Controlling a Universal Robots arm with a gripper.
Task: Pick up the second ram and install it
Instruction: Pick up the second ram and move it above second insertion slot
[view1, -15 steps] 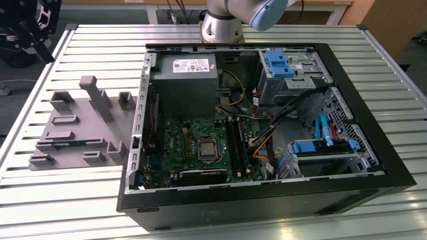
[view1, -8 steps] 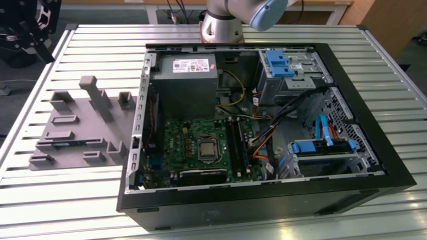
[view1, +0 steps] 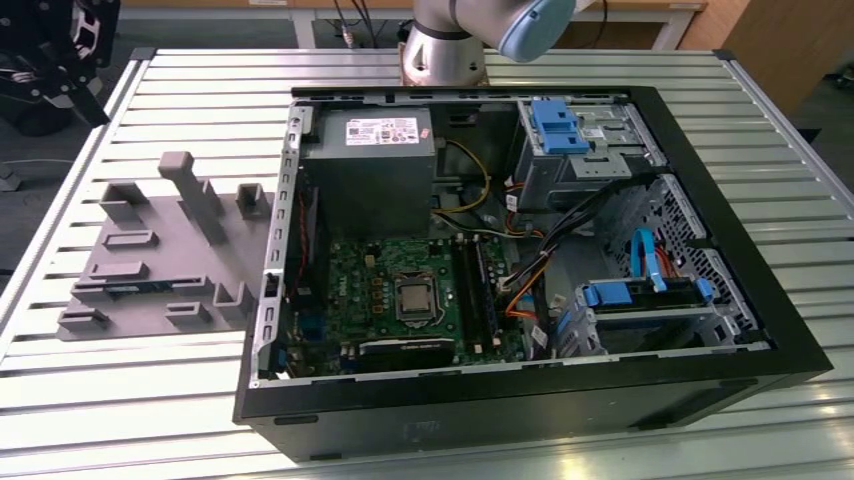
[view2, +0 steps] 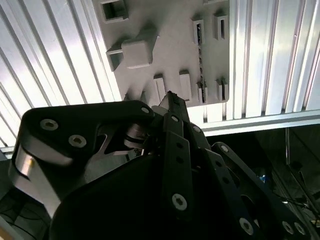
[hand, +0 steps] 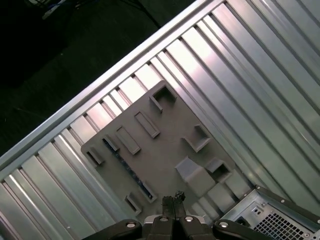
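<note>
Ram: second ram (view1: 134, 288) is slotted edgewise in grey tray (view1: 187, 255) — long axis across the exterior view's left-right
Claw: gripper (hand: 173, 198) is pressed together — nothing held

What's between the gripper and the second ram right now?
Only bare floor of the grey holder tray, as the first wrist view shows. The gripper hangs above the tray, and the second ram sits in its slots.
</note>
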